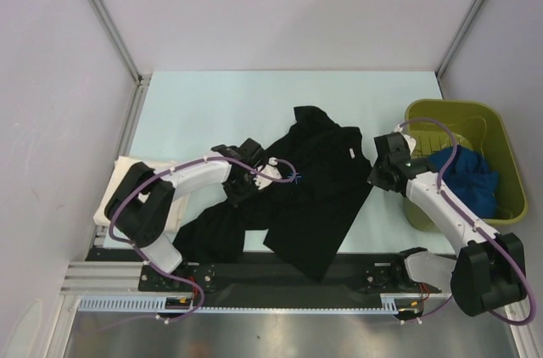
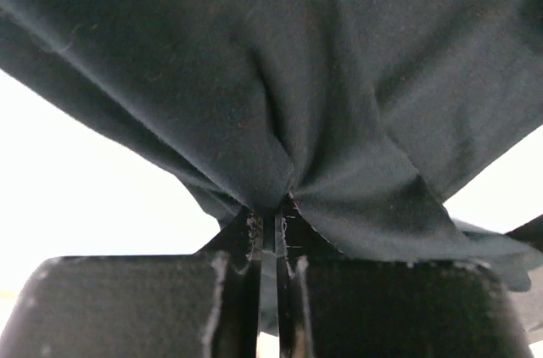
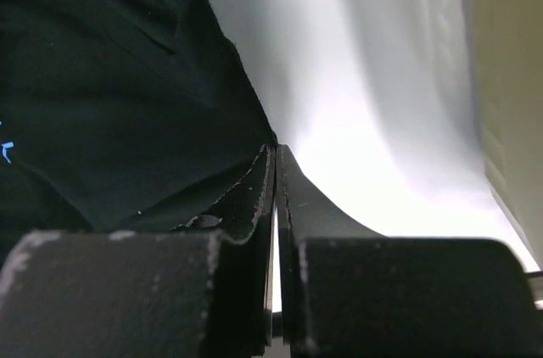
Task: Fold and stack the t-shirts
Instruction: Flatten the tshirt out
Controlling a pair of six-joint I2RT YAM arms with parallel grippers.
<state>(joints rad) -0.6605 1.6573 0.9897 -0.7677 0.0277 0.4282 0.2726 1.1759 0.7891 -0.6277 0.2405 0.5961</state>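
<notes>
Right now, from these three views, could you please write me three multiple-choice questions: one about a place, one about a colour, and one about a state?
1. Where does the blue tee lie?
A. mid-table
B. in the bin
C. by the left wall

2. What colour is the bin?
A. olive green
B. red
C. white

3. How is the left end effector?
A. open, empty
B. shut, empty
C. shut on the black tee

Answers:
1 B: the top view shows blue cloth inside the bin's walls.
2 A: its rim and walls are olive green.
3 C: the left wrist view shows black cloth bunched into its closed jaws.
</notes>
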